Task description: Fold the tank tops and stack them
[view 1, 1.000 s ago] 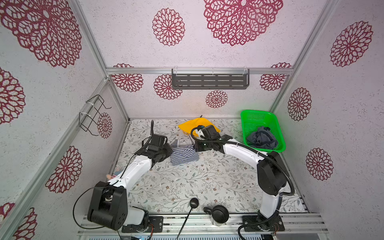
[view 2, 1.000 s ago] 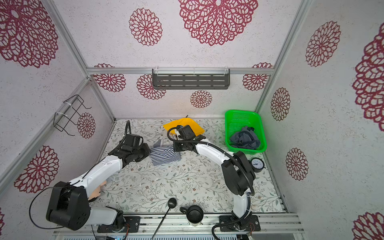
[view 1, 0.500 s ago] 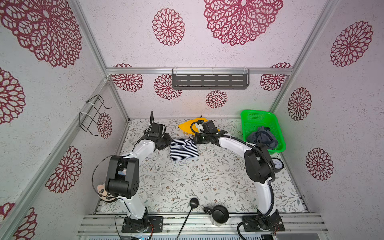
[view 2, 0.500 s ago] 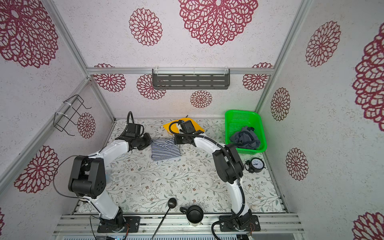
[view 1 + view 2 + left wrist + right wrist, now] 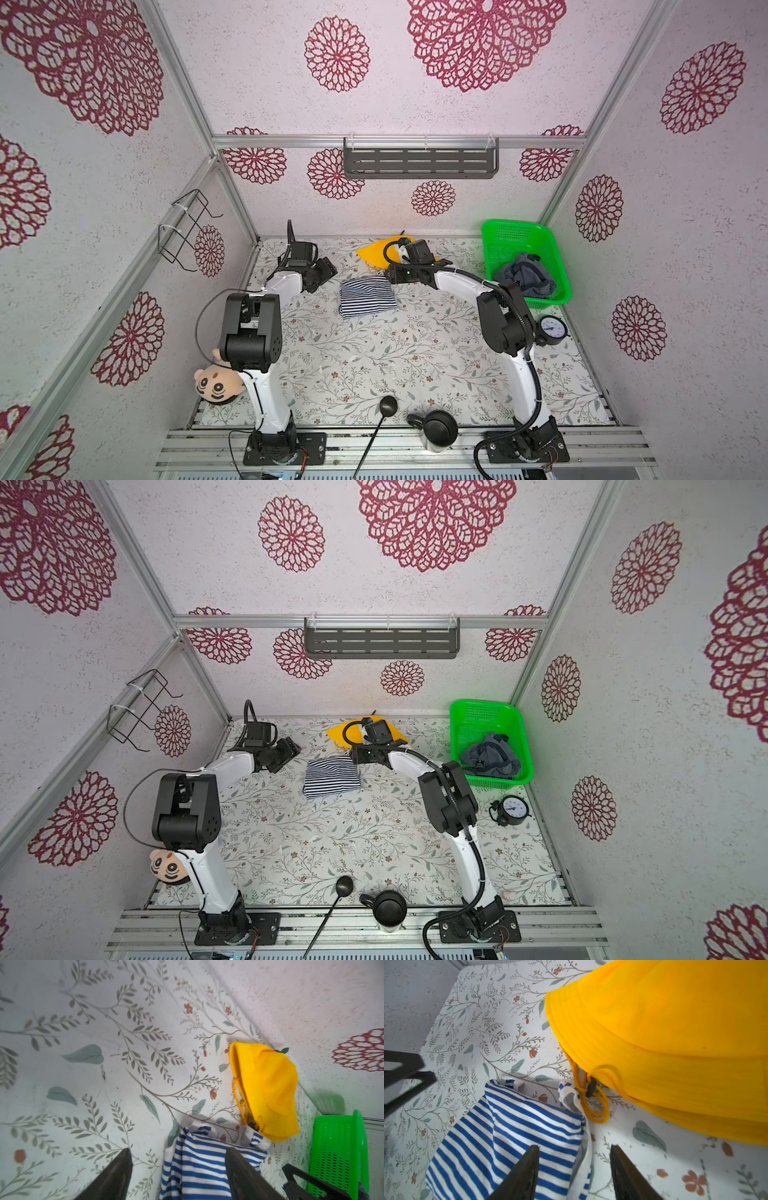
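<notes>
Two jaw pairs, both spread and empty: left gripper (image 5: 322,270) beside the folded striped tank top (image 5: 366,296), right gripper (image 5: 388,276) over its strap edge. Cord (image 5: 600,1121) of the yellow hat (image 5: 664,1032) seemingly touches a strap; a regrasp could snag it. Blue-grey tank top (image 5: 524,276) lies crumpled in the green basket (image 5: 517,226).

A folded tank top (image 5: 367,296) lies far centre on the bench (image 5: 374,365), with a hat (image 5: 374,257) just behind it, toward the right. The left tool (image 5: 328,272) hangs just left of the top, and the right tool (image 5: 388,276) is at its far right corner. At far right, a basket (image 5: 519,239) holds a crumpled tank top (image 5: 524,276); a clock (image 5: 552,328) stands on the basket's near side, and a ladle (image 5: 386,406) and mug (image 5: 436,428) sit at the near edge.
</notes>
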